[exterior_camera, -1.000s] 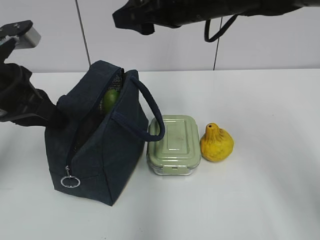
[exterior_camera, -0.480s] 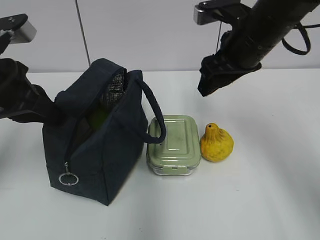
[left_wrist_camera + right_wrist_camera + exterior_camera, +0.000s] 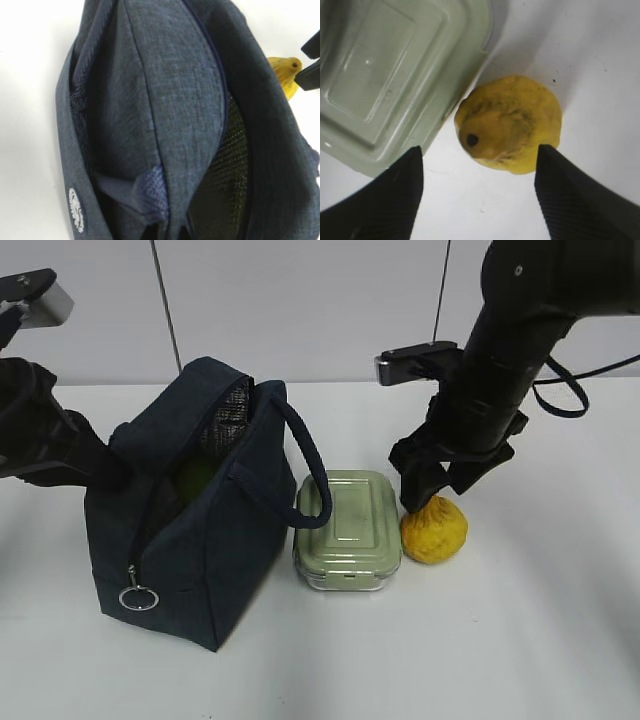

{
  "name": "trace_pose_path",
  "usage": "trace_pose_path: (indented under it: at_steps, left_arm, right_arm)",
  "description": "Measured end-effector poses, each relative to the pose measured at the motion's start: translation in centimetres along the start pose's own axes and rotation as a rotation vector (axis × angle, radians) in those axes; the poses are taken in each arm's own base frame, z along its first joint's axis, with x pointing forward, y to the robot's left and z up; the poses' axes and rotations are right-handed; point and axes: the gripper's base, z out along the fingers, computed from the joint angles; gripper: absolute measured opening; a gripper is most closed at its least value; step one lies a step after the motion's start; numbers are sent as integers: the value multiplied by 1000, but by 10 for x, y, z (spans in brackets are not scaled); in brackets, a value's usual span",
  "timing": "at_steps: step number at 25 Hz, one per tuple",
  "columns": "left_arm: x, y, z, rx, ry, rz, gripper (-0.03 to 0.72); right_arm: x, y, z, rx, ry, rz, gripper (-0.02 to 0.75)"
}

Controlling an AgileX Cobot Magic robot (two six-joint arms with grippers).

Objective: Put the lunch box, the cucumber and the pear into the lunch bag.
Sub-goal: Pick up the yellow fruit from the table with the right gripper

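A: How many things are out?

B: One boxy navy fabric lunch bag (image 3: 195, 510), one sage-lidded clear lunch box (image 3: 348, 528), one lumpy yellow pear (image 3: 434, 530) beside it on the table.

A: The grippers?

B: Right gripper (image 3: 479, 192) spread wide over the pear. Left gripper is shut on the bag's edge. A green cucumber (image 3: 195, 475) barely shows inside.

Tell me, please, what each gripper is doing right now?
Left gripper: shut, pinching the edge of the lunch bag.
Right gripper: open above the pear.

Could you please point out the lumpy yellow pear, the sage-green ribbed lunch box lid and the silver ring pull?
Pear (image 3: 512, 122), right wrist view: its side.
Lunch box lid (image 3: 350, 512), exterior view: lid centre.
Ring pull (image 3: 139, 598), exterior view: its rim.
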Motion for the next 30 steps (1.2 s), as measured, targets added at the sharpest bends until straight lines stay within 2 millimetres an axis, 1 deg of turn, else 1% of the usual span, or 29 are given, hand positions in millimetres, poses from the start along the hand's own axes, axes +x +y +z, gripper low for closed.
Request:
trace_pose_path:
  at_steps: [5, 10, 18, 21, 22, 23, 24, 25, 26, 30]
  left_arm:
    - [0, 0, 0, -1, 0, 1, 1]
    - [0, 0, 0, -3, 1, 2, 1]
    - [0, 0, 0, -3, 1, 3, 1]
    - [0, 0, 0, -4, 1, 4, 1]
    - [0, 0, 0, -4, 1, 4, 1]
    - [0, 0, 0, -4, 2, 5, 1]
    - [0, 0, 0, -4, 2, 5, 1]
    - [0, 0, 0, -5, 2, 5, 1]
    - [0, 0, 0, -5, 2, 5, 1]
    - [0, 1, 0, -7, 4, 8, 1]
  right_arm:
    - [1, -3, 9, 37, 31, 6, 494]
    - [-2, -2, 20, 42, 36, 3, 484]
    - [-5, -3, 22, 50, 0, 1, 484]
    - [-6, -4, 27, 53, 5, 1, 470]
    - [-6, -5, 29, 58, 8, -2, 431]
    - [-6, -6, 28, 66, 5, -3, 377]
    - [-7, -7, 26, 81, 2, -5, 269]
    - [-7, -8, 25, 98, 2, -1, 200]
    - [-7, -9, 24, 113, 2, 11, 182]
    - [-6, -10, 16, 146, -12, 26, 168]
